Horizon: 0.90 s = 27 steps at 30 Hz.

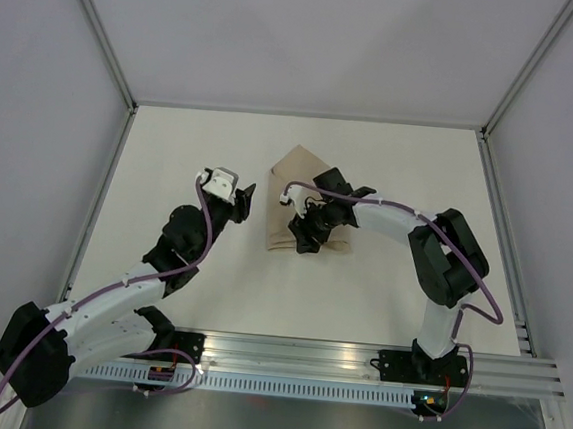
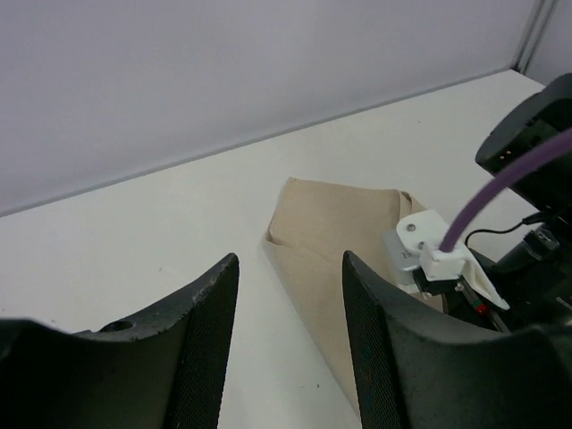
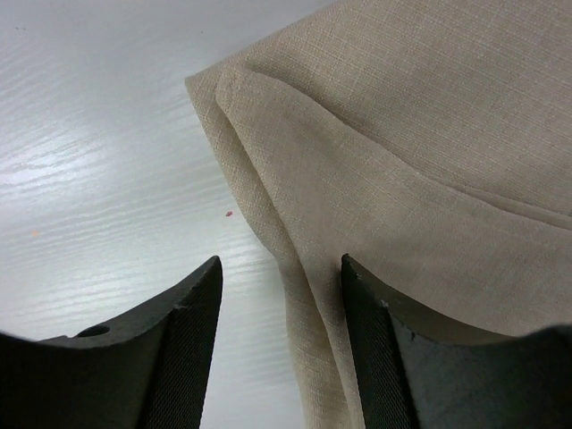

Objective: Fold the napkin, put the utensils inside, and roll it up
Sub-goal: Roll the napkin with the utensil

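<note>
The beige napkin (image 1: 295, 170) lies folded into a broad, flat shape at the middle of the white table. My right gripper (image 1: 302, 238) hovers over its near end. In the right wrist view the right gripper (image 3: 281, 268) is open, and a folded edge of the napkin (image 3: 402, 134) runs between the jaws without being pinched. My left gripper (image 1: 247, 194) stands just left of the napkin. Seen from the left wrist, the left gripper (image 2: 290, 264) is open with nothing in it, its jaws apart over the table and the edge of the napkin (image 2: 326, 223). The utensils are hidden or out of view.
The right arm's white wrist camera mount (image 2: 420, 246) and purple cable (image 2: 500, 192) sit close to my left gripper. Grey walls enclose the table (image 1: 170, 164) on three sides. An aluminium rail (image 1: 354, 366) carries the arm bases at the near edge.
</note>
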### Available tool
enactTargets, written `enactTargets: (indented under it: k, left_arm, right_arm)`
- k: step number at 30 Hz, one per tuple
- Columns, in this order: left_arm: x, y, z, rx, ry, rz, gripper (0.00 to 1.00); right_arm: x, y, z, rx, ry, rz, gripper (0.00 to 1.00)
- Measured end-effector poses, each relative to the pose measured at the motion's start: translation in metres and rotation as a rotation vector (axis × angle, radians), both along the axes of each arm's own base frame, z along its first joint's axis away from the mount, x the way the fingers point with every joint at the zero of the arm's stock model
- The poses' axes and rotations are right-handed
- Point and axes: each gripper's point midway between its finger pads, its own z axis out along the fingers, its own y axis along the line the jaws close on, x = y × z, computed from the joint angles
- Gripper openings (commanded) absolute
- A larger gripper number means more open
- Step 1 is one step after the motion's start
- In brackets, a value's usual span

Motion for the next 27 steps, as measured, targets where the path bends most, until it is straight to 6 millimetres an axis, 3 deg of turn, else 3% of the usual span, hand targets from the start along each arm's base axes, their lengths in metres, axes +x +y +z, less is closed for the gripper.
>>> enactTargets:
  k: [8,13,19,27]
  left_arm:
    - [0.007,0.013,0.001,-0.076,0.038,0.075,0.55]
    - [0.008,0.016,0.000,-0.106,0.051,0.088,0.55]
    - [0.011,0.013,-0.008,-0.114,0.078,0.090,0.54]
    - [0.012,0.012,-0.014,-0.111,0.097,0.091,0.54]
  right_arm:
    - [-0.018,-0.013,0.016,-0.031,-0.194,0.072,0.64]
    - [-0.026,-0.030,0.011,-0.071,-0.337,0.113,0.65]
    - [-0.018,-0.045,0.001,-0.120,-0.486,0.120,0.65]
    - [-0.006,-0.041,0.019,-0.090,-0.634,0.110,0.69]
